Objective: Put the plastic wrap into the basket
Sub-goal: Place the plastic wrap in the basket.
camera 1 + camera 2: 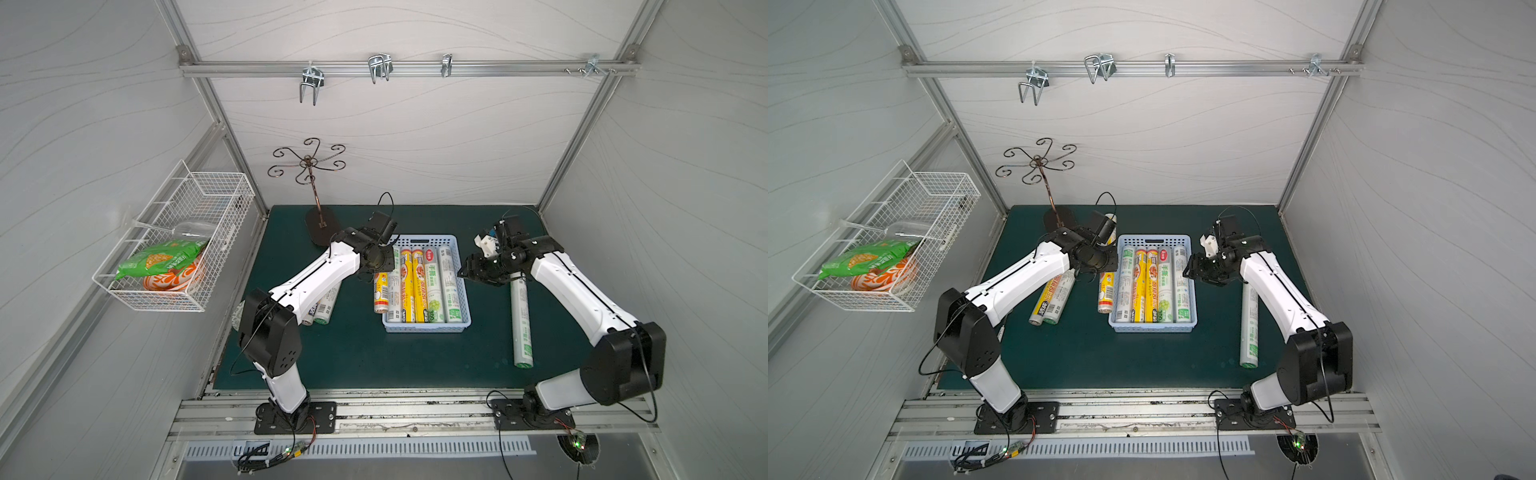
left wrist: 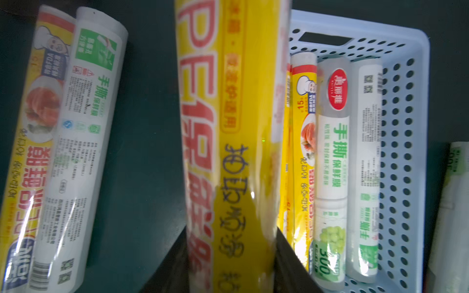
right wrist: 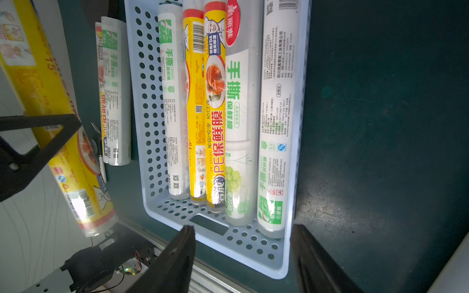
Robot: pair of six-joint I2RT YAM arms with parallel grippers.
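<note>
- Closest to us, our left gripper (image 2: pixel 231 253) is clamped on a yellow roll (image 2: pixel 228 152), just beside the basket (image 1: pixel 426 328)
- Our right gripper (image 3: pixel 243 246) hangs open, empty
- Next, we judge, shift it over the basket, lengthwise, then release

Counted nine rolls of plastic wrap (image 1: pixel 1249 324): four yellow rolls (image 1: pixel 1140 286), five white rolls (image 1: pixel 1181 286) with green print. Found five inside the one light-blue basket (image 1: pixel 1152 328), four outside. Noted one wire-mesh basket (image 1: pixel 942 216).

Enclosure: grey wave-patterned wall panels (image 1: pixel 415 133) in aluminium framing (image 1: pixel 587 124). Rear rail (image 1: pixel 498 67) carries metal hooks (image 1: pixel 379 68). Dark green mat (image 1: pixel 361 357) (scratched in places) covers the work surface. White wire basket (image 1: pixel 220 199) hangs on the side wall.
</note>
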